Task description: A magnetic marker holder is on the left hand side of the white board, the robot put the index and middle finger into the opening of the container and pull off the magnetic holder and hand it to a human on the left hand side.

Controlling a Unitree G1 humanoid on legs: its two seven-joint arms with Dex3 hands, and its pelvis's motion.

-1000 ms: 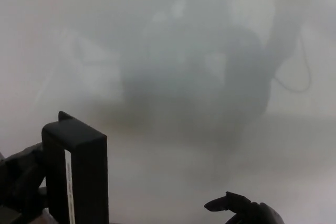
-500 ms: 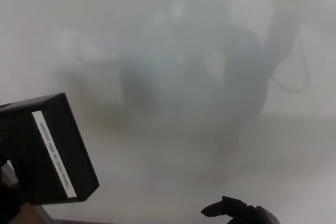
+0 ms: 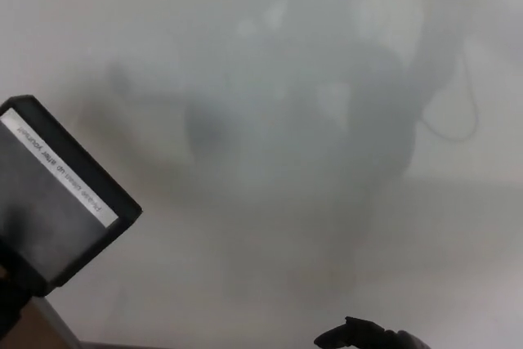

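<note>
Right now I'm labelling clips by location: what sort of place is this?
Likely an office or classroom, seen close up against a glossy whiteboard with dim reflections. A black magnetic marker holder with a white label strip shows at left, and a robot hand at the bottom edge.

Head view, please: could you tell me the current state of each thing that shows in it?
Magnetic holder: off the board, tilted, at the left edge, label strip showing.
Whiteboard: bare, only blurred reflections.
Left hand: mostly out of frame under the holder; grip unclear.
Right hand: low at the bottom edge, holding nothing.
</note>
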